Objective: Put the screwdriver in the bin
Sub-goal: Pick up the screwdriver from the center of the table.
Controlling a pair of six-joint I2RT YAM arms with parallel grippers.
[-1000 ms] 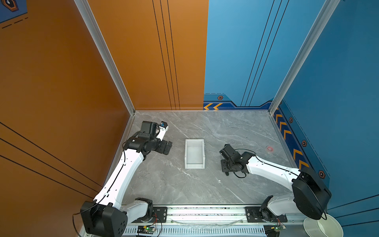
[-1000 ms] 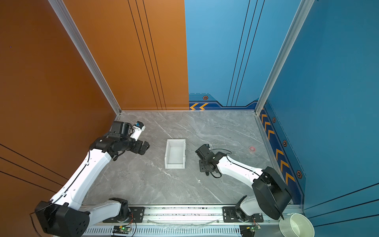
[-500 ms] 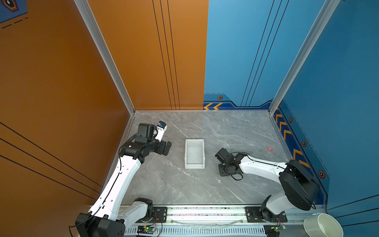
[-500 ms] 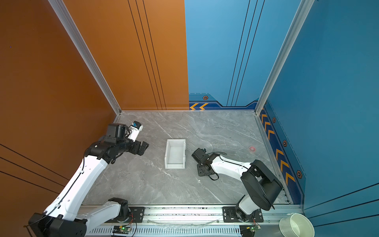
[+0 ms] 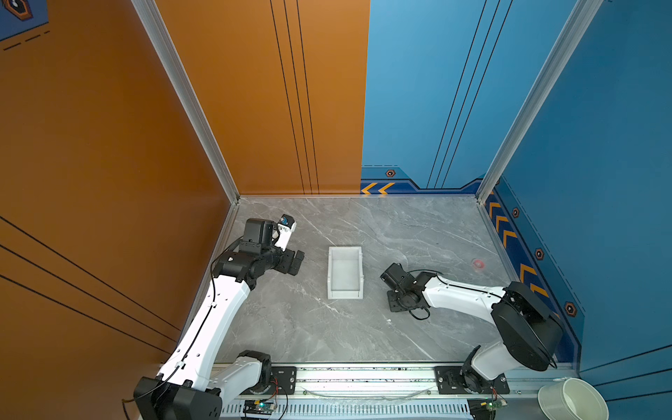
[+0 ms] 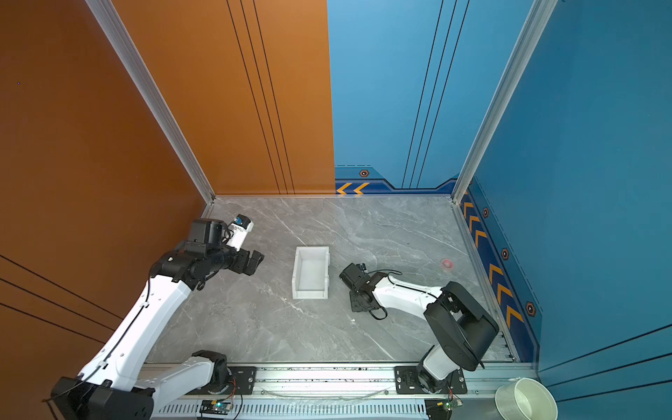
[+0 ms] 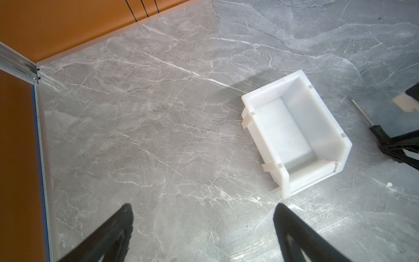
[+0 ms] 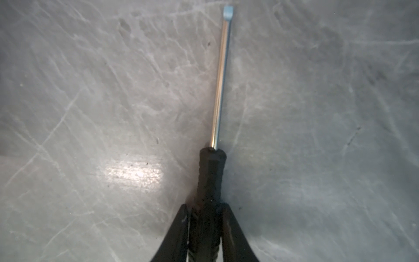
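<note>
You're in a robot lab cell: orange wall panels (image 5: 254,91) and blue wall panels (image 5: 418,91) box in a grey marble-patterned table (image 5: 400,225), two white robot arms (image 5: 211,320) on a metal rail (image 5: 363,374)

The whole tabletop (image 5: 291,327) is seen steeply from high above its front edge in both top views. From the left wrist, its rear left corner and the bin (image 7: 301,106) are viewed obliquely from farther off. From the right wrist, the screwdriver (image 8: 209,177) is seen very close; its shaft is shared with the left wrist view.
</note>
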